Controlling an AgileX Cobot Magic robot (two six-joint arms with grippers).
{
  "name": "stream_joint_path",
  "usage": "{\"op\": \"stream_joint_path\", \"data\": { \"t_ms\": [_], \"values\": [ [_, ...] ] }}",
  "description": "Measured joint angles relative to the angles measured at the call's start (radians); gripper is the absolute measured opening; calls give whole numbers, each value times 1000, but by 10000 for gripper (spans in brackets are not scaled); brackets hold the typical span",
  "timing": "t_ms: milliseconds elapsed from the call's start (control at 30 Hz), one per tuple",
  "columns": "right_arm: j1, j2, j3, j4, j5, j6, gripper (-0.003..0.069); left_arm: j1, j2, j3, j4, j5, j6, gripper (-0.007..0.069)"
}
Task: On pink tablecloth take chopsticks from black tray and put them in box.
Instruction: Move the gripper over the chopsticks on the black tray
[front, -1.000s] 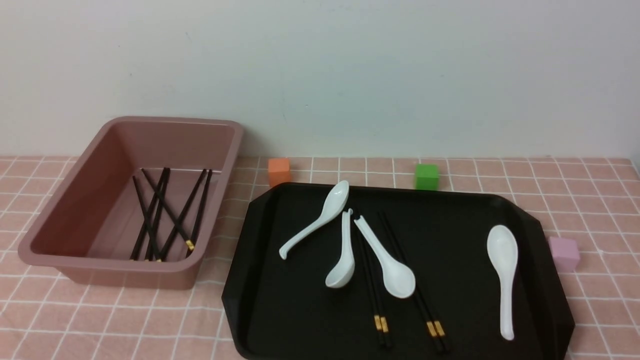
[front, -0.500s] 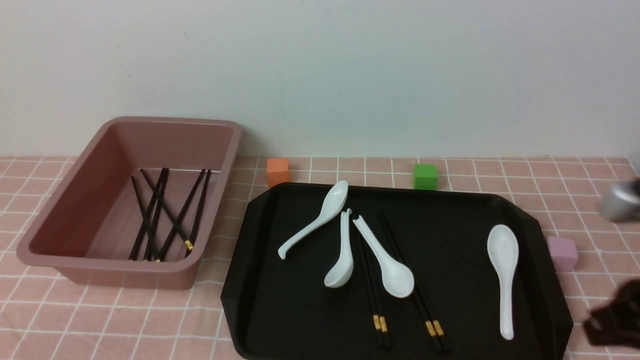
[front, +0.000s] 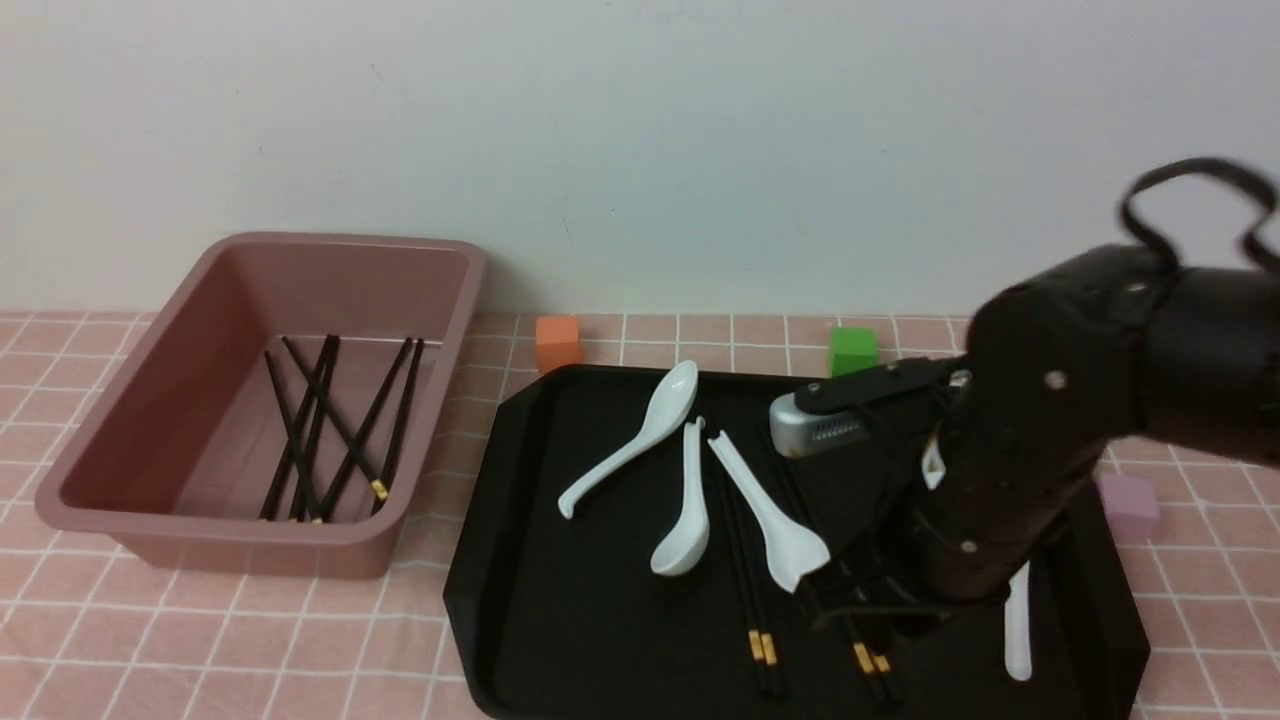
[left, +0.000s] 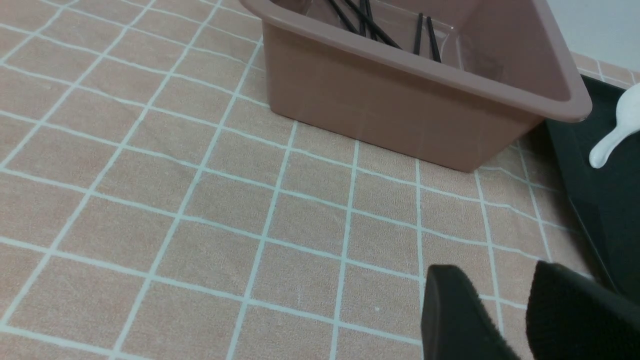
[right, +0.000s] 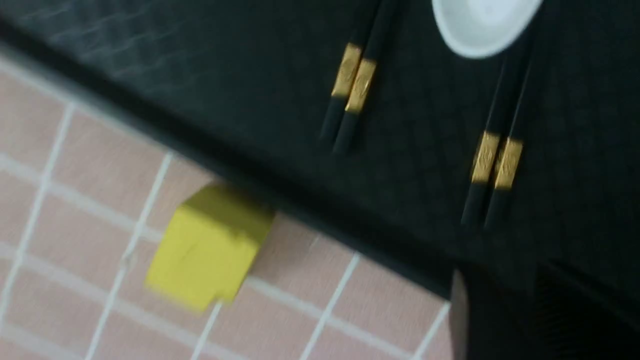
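Right fingers (right: 480, 325) blurred, low over the black tray (front: 560, 620); they're narrowly apart. Left fingers (left: 450, 320) narrowly apart, empty, above pink tablecloth (front: 200, 640). We see four chopsticks (front: 760, 648) on tray beside spoons (front: 682, 545), more in box (front: 230, 527). Pale wall (front: 640, 150) behind.
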Motion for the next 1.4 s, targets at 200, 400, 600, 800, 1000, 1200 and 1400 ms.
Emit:
{"op": "stream_joint_path", "data": {
  "t_ms": [200, 400, 600, 800, 1000, 1200, 1400],
  "values": [
    [-1, 106, -1, -25, -107, 36, 379, 0, 0, 0, -1, 0, 0, 239],
    [-1, 187, -7, -62, -163, 47, 372, 0, 0, 0, -1, 0, 0, 239],
    [-1, 220, -23, -100, -157, 92, 345, 0, 0, 0, -1, 0, 0, 239],
    [-1, 228, -33, -122, -153, 116, 297, 0, 0, 0, -1, 0, 0, 239],
    [-1, 231, -36, -139, -154, 120, 148, 0, 0, 0, -1, 0, 0, 239],
    [-2, 207, -29, -187, -110, 121, 141, 0, 0, 0, -1, 0, 0, 239],
    [-12, 52, -18, -254, 14, 132, 141, 0, 0, 0, -1, 0, 0, 239]
  ]
}}
